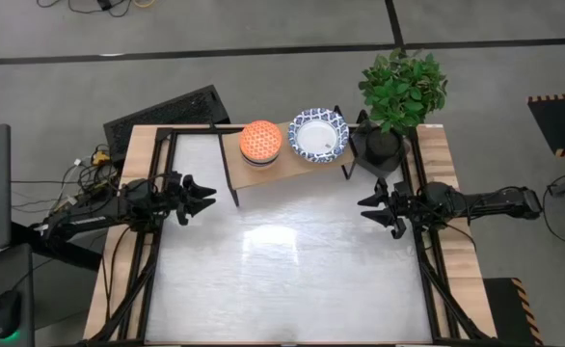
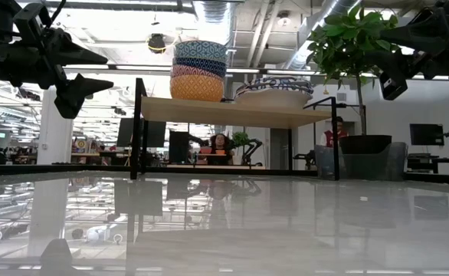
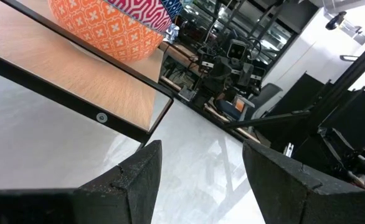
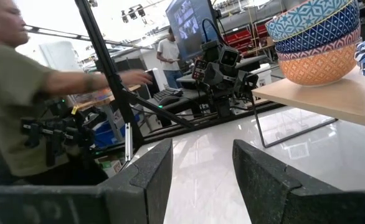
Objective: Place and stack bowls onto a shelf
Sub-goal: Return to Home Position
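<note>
The shelf [image 1: 287, 166] stands at the table's far edge on thin black legs. On its light wood board sit two stacks. The small bowls [image 1: 261, 141] are nested with the orange one lowest, and in the low view the same small-bowl stack [image 2: 200, 70] shows a light blue one on top. The wide white blue-rimmed bowls [image 1: 319, 135] sit to their right. My left gripper [image 1: 208, 198] hovers open over the table's left side, pointing right. My right gripper [image 1: 365, 205] hovers open over the right side, pointing left. Both are empty.
A black pot with a green plant [image 1: 389, 135] stands at the far right corner, just right of the shelf. The white table top [image 1: 282, 270] spreads between the arms and toward the near edge. A person [image 4: 20, 93] shows beyond the table in the right wrist view.
</note>
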